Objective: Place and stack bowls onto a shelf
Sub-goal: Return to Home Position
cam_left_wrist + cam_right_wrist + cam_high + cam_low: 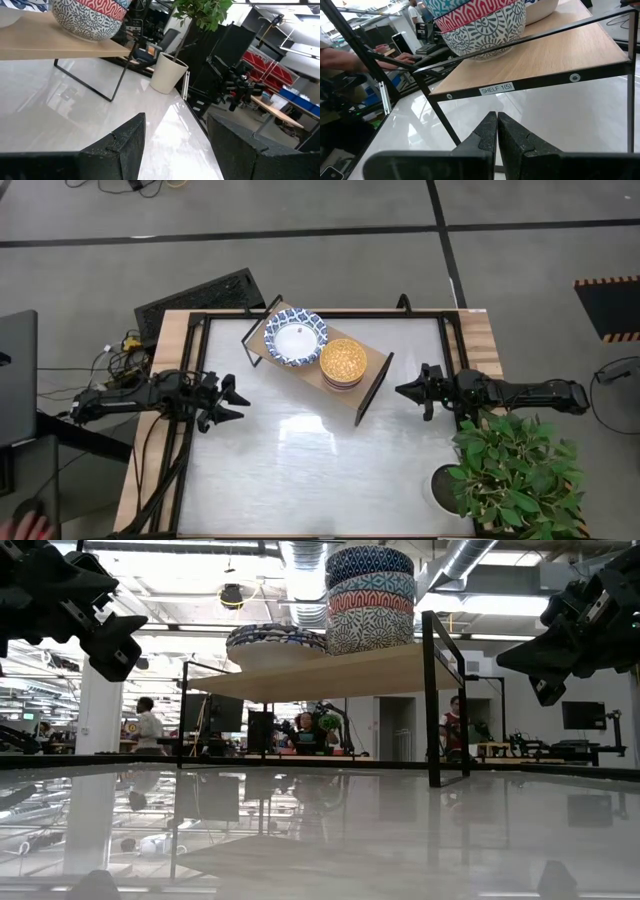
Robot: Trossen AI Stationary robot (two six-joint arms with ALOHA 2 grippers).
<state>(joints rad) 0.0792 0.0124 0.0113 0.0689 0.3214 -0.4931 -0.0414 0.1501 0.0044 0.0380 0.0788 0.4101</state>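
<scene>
The light-wood shelf (pixel 372 375) on thin black legs stands slantwise at the table's far middle. On it rest a wide white bowl with a blue patterned rim (pixel 295 337) and a stack of patterned bowls (pixel 343 362) whose top one shows orange-yellow inside; the low view shows the stack (pixel 370 600) several high. My left gripper (pixel 240 400) hovers open above the table's left side. My right gripper (pixel 402 391) hovers shut at the table's right, just off the shelf's right end; in the right wrist view its fingers (pixel 497 131) meet below the shelf edge.
A potted green plant (pixel 505 465) in a white pot stands at the table's near right corner, close under my right arm. The white tabletop (pixel 300 470) spreads in front of the shelf. Cables and a dark mat (pixel 200 295) lie off the far left corner.
</scene>
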